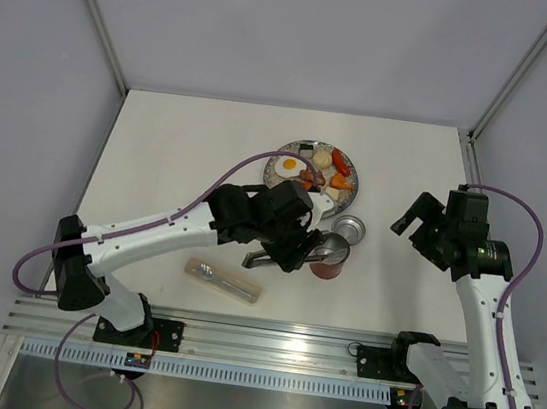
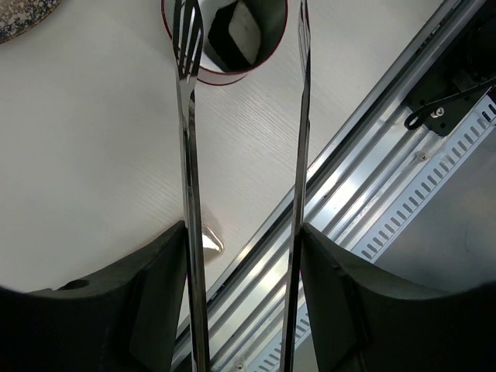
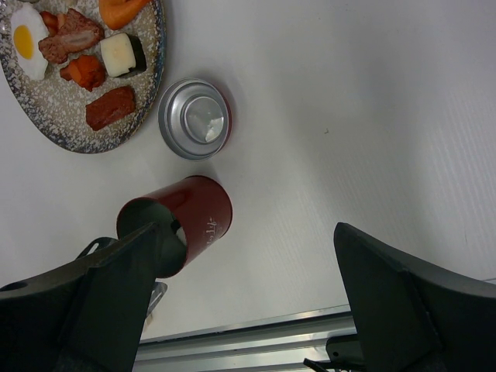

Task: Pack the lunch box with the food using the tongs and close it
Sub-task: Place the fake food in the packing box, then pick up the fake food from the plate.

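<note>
The lunch box (image 1: 331,260) is a small red cylinder with pale lettering on its side. It stands upright and lidless on the bench (image 1: 180,152), a little toward 5 o'clock from the bench's middle. In the left wrist view a black-and-white sushi block (image 2: 237,28) lies inside it. Its lid (image 3: 195,118) lies upside down at the box's 1 o'clock, just beside it and not touching, silver inner face up with a thin red edge.

The rest of the food sits on a speckled grey plate (image 3: 54,128) at the box's 12 o'clock: a fried egg (image 3: 26,43), red-brown sausage pieces (image 3: 110,107), an orange shrimp (image 3: 120,8) and another sushi block (image 3: 121,54).

The tongs (image 2: 190,155) are slim and silver, their two long arms running nearly parallel and well apart. The slotted tip of one arm hangs over the box's mouth, while the other arm passes just outside the rim in that view.

The left arm reaches from its base at 7 o'clock diagonally across the bench toward the box, wrist bent down over it. The left fingers (image 2: 155,294) are clamped on the tongs, one finger pressed against the outside of each arm.

The right arm stands folded at the bench's 3 o'clock edge, its wrist turned toward the box from the box's 2 o'clock. The right fingers (image 3: 93,310) are spread wide and hold nothing, hanging above the bench.

A flat pale sleeve (image 1: 224,281) lies on the bench at the box's 8 o'clock, near the rail (image 1: 276,338).
</note>
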{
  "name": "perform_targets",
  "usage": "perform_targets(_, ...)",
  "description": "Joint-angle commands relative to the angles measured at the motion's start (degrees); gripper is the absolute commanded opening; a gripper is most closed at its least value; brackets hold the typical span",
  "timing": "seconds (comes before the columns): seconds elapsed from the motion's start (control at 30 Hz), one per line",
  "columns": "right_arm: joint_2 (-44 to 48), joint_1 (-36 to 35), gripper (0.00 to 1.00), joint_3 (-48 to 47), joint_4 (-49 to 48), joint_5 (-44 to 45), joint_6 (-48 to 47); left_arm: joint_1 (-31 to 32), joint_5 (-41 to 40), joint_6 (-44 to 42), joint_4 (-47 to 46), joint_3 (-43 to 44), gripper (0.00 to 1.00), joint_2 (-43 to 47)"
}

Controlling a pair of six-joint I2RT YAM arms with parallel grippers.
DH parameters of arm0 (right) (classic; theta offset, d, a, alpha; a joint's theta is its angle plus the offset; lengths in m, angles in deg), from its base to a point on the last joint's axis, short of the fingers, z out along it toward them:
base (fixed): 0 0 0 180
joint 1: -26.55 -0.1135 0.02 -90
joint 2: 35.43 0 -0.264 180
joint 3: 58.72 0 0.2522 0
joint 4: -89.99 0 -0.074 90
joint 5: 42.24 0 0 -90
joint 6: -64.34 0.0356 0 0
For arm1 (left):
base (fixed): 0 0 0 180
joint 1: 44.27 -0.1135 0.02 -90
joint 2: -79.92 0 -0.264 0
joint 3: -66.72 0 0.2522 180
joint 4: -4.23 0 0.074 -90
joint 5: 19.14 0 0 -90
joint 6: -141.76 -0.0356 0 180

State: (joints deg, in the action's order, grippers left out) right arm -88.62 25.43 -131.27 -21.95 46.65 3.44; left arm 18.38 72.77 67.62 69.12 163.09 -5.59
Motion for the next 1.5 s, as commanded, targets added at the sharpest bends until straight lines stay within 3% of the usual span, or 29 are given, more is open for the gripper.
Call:
perform_targets(0.0,0.8,-0.1,1.00,0.2,-1.3,-0.4,-0.8,0.2,0.6,-0.3,-2.7,3.1,0.59,0.5)
perform_targets(0.33,1.2,-0.1,0.99,-0.3,-0.9,0.1,-1.0,0.1,-3.3,0.3,-2.3,9.0,0.37,1.6)
perform_targets(0.63,1.2,-0.2,0.99,-1.4,0.1,0.6,-1.1,-2.0,-7.3,2.3,-0.9,19.6,0.34,-5.8)
perform_targets(1.03,2.1,-0.1,0.99,-3.8,2.1,0.8,-1.5,-11.4,-9.9,9.2,-3.8,29.3,0.34,-20.0)
perform_targets(1.47,2.3,-0.1,1.00,-3.7,2.7,0.8,-1.8,-17.0,-9.8,14.6,-4.0,41.4,0.42,-35.9)
